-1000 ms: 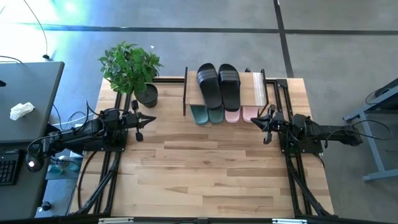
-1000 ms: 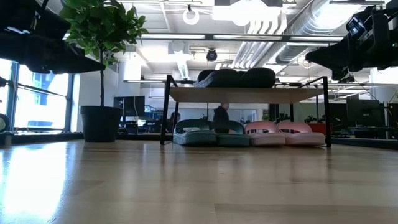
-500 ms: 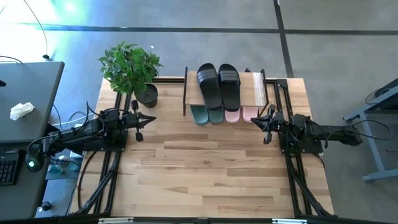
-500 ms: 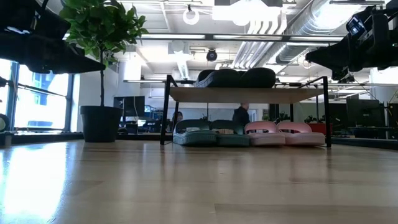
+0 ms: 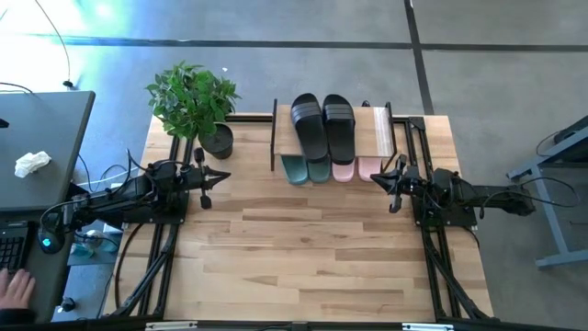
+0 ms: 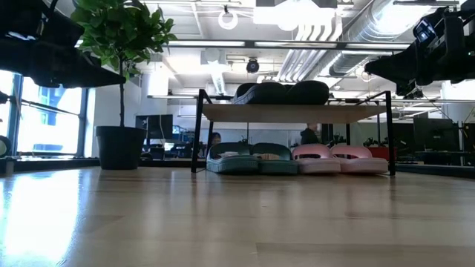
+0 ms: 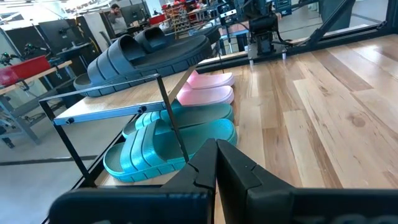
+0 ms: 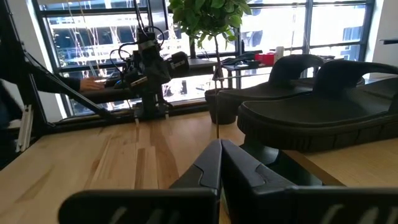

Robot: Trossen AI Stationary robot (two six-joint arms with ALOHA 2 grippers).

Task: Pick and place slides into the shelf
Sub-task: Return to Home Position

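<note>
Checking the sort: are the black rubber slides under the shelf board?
No, both black rubber slides lie on top of the light wood shelf board.

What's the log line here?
black slides on shelf top | green slides and pink slides under it | left gripper shut, near plant | right gripper shut, by shelf's right end

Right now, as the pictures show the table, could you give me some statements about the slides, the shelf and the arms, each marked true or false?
1. The black slides lie on top of the shelf. True.
2. The green slides lie on top of the shelf. False: they are under it, beside the pink slides.
3. The plant stands on the left arm's side of the shelf. True.
4. The right arm holds a pink slide. False: it holds nothing, and its jaws are shut.
</note>
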